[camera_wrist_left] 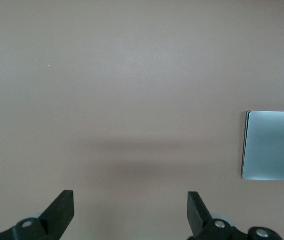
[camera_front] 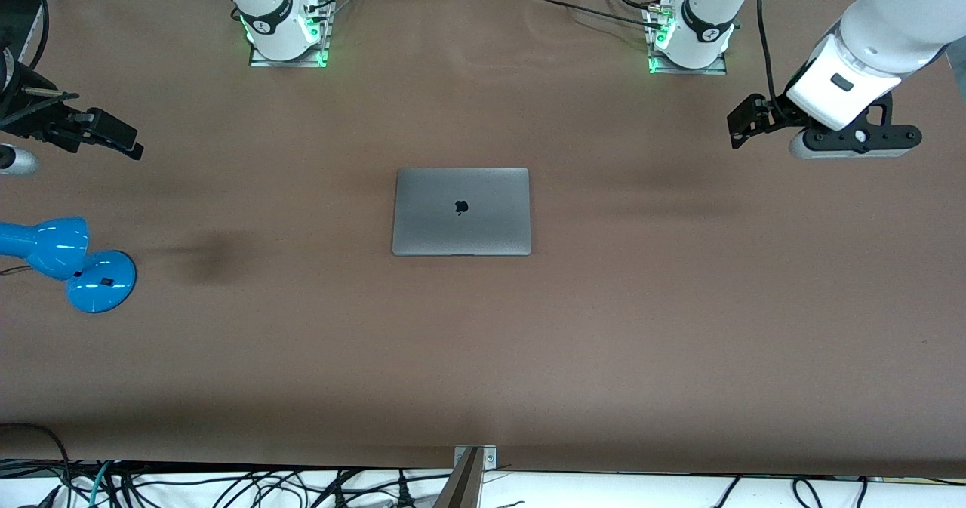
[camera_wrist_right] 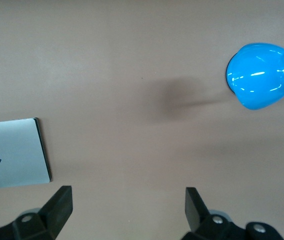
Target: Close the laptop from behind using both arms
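Front view: we saw the laptop (camera_front: 461,210) lying shut and flat near the middle of the table (camera_front: 604,327), its grey lid up with the black logo (camera_front: 461,207) showing; it sat between the two arm bases and nearer the camera than both.
Left gripper: we found the left gripper (camera_front: 743,127) up in the air over bare table toward the left arm's end, well apart from the laptop; its fingers (camera_wrist_left: 62,210) stood wide apart with nothing between them; the left wrist view showed only table under it, and the laptop (camera_wrist_left: 272,152) off at the frame's edge.
Right gripper: we found the right gripper (camera_front: 113,138) over bare table toward the right arm's end, also well apart from the laptop; its fingers (camera_wrist_right: 59,207) were spread wide and held nothing; the right wrist view caught the laptop (camera_wrist_right: 14,152) at one edge and the lamp (camera_wrist_right: 257,75) at another.
Lamp: we noted a blue lamp (camera_front: 68,263) on the table at the right arm's end, its round base (camera_front: 102,281) nearer the camera than the right gripper; it touched neither the laptop nor a gripper.
Shadows: we saw soft dark patches on the table, one beside the lamp.
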`<state>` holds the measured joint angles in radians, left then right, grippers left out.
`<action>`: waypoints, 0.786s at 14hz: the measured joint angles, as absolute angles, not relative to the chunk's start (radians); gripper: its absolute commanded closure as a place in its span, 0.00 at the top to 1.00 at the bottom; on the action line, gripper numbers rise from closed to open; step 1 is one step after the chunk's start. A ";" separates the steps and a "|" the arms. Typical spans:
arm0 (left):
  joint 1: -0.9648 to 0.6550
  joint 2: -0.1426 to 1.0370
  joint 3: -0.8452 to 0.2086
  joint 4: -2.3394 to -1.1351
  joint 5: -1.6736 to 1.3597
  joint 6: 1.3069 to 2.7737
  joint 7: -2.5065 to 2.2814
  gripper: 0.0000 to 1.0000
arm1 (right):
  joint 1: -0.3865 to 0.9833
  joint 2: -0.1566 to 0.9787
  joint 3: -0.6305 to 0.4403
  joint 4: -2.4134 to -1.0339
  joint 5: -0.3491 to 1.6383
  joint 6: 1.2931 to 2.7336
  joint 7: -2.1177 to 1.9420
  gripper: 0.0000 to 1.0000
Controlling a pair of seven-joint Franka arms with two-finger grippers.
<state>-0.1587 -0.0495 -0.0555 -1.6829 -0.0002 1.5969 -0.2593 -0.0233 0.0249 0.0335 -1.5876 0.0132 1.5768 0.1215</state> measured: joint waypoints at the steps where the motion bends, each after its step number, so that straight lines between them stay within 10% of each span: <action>1: -0.158 -0.055 -0.054 -1.685 0.000 1.597 -0.259 1.00 | -0.023 0.025 0.034 -1.590 0.013 1.579 0.122 1.00; 11: -0.088 -0.061 -0.041 -1.669 0.000 1.549 -0.141 1.00 | -0.023 0.025 0.034 -1.594 0.012 1.582 0.122 1.00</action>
<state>-0.0884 -0.0612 -0.0413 -1.6686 -0.0001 1.5495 -0.1408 -0.0235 0.0249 0.0336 -1.5944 0.0117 1.5816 0.1215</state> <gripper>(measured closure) 0.000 0.000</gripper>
